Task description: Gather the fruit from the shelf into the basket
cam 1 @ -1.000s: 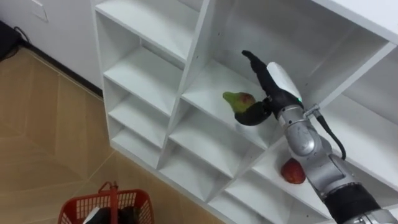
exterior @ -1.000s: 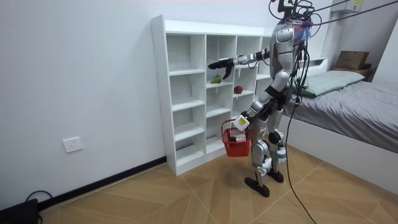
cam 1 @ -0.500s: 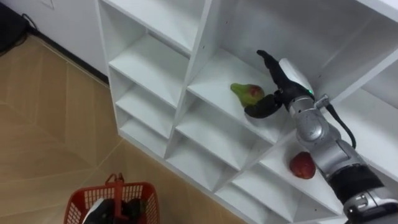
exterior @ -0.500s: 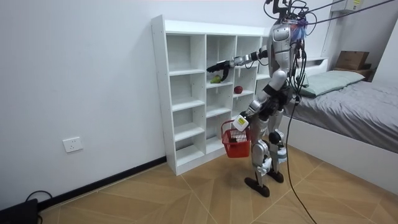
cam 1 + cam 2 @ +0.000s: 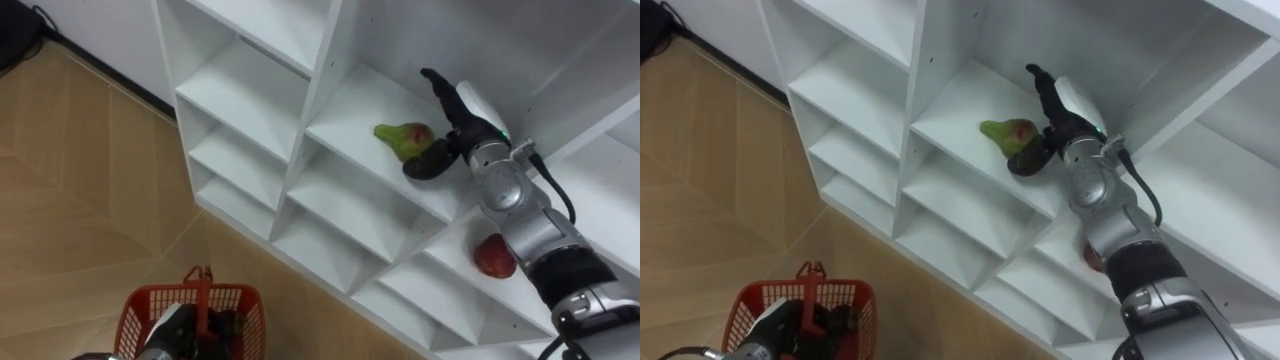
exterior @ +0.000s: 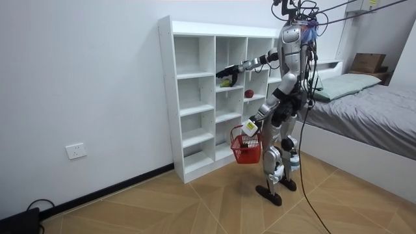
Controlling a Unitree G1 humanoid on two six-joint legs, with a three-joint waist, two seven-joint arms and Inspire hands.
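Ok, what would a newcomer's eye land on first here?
The right hand, open, reaches into a white shelf compartment right beside a green fruit. A red fruit lies in the next compartment, lower right, and the left hand holds a red basket down low.

Robot stands upright on the wood floor point(image 6: 195, 201) in front of the white cubby shelf unit point(image 6: 166, 104), which lies at its 9 o'clock in the view. Right arm is stretched level into the middle column. The right hand point(image 6: 227, 70) sits just at 12 o'clock of a green fruit point(image 6: 225, 82) on that shelf; contact cannot be told. A red fruit point(image 6: 249, 93) lies one cubby over, at 4 o'clock of the green one. Left hand point(image 6: 249, 129) hangs low, closed on the handle of a red basket point(image 6: 246, 152). Bed point(image 6: 364, 114) with grey bedding at 3 o'clock of the robot. Wall socket point(image 6: 76, 151) at 8 o'clock of the shelf unit.
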